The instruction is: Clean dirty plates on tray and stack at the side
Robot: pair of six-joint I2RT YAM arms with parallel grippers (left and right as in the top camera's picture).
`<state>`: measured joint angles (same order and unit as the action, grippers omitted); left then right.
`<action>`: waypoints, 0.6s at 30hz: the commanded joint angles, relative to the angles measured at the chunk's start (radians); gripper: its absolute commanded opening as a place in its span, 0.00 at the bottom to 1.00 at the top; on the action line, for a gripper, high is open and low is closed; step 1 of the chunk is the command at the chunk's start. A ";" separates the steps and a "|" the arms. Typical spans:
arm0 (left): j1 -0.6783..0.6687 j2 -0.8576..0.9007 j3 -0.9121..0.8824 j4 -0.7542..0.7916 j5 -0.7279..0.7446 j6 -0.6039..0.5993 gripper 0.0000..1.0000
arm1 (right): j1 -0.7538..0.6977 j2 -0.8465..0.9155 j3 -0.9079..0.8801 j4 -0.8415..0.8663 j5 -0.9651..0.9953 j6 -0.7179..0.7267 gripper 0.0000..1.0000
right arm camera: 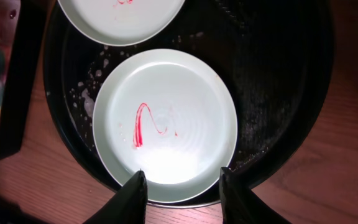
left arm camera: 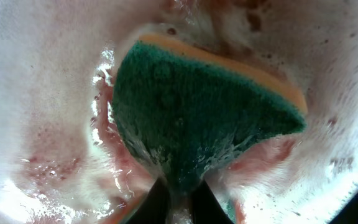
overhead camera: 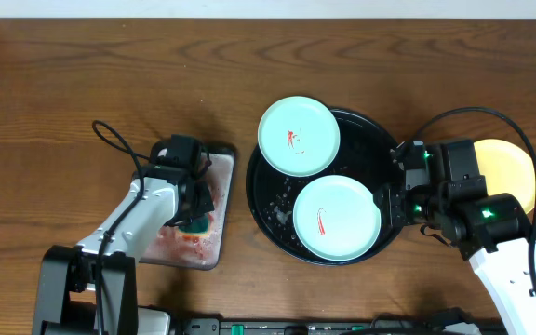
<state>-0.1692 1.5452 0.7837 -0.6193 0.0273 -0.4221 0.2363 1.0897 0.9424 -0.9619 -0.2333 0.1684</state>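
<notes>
Two mint-white plates lie on the black tray point(overhead camera: 380, 149), each with a red sauce smear: one at the back left point(overhead camera: 298, 137), one at the front point(overhead camera: 336, 218). A pale yellow plate point(overhead camera: 515, 167) rests on the wood to the right, partly hidden by the right arm. My right gripper point(overhead camera: 386, 200) hovers at the front plate's right rim. In the right wrist view it point(right arm camera: 182, 183) stands open over the near edge of that plate point(right arm camera: 165, 124). My left gripper point(left arm camera: 180, 202) is shut on a wet green and orange sponge point(left arm camera: 197, 106).
The left gripper point(overhead camera: 186, 209) and sponge sit over a rectangular silver-grey tray point(overhead camera: 223, 186) smeared with red sauce and suds, left of the black tray point(right arm camera: 278, 74). Water drops fleck the black tray's left side.
</notes>
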 commanded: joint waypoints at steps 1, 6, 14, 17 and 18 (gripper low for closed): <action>0.001 0.022 -0.016 -0.016 0.025 -0.005 0.07 | 0.012 0.001 0.011 -0.009 0.001 0.010 0.33; 0.000 -0.039 0.082 -0.145 0.026 0.017 0.07 | 0.012 0.039 0.011 -0.042 0.142 0.090 0.31; -0.001 -0.184 0.314 -0.362 0.084 0.082 0.07 | -0.003 0.280 0.010 -0.048 0.150 0.060 0.25; -0.001 -0.227 0.326 -0.379 0.188 0.082 0.07 | -0.022 0.389 0.010 -0.029 0.145 0.039 0.26; -0.003 -0.232 0.326 -0.382 0.219 0.082 0.07 | -0.031 0.420 0.010 -0.012 0.128 0.020 0.25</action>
<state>-0.1703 1.3422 1.0908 -0.9833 0.1223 -0.3614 0.2295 1.4384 0.9436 -0.9970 -0.0971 0.2260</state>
